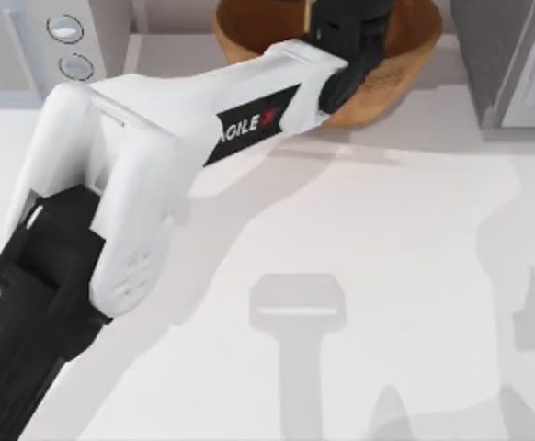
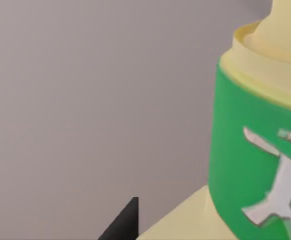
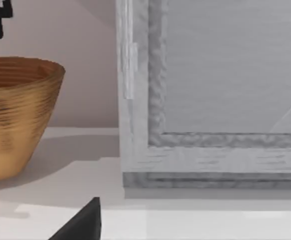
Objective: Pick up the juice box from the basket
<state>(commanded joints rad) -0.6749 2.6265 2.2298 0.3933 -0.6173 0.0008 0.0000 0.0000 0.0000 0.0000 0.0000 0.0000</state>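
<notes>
My left arm (image 1: pixel 157 156) reaches over the basket (image 1: pixel 405 64) at the worktop's (image 1: pixel 387 276) far edge. Its gripper holds a green-labelled bottle. The bottle (image 2: pixel 255 150) looms close. The juice box is hidden.

The basket (image 3: pixel 15 120) looks woven, tan-brown, its outside finely ribbed and faintly shiny, its inside (image 1: pixel 249 28) darker and smoother. The table (image 1: pixel 387 239) is smooth, matt white. The left arm's shell (image 1: pixel 139 156) is smooth white plastic. A green label (image 2: pixel 255 150) is glossy on a cream, plastic-looking container. A grey frame (image 3: pixel 155 100) appears rough and mottled.
</notes>
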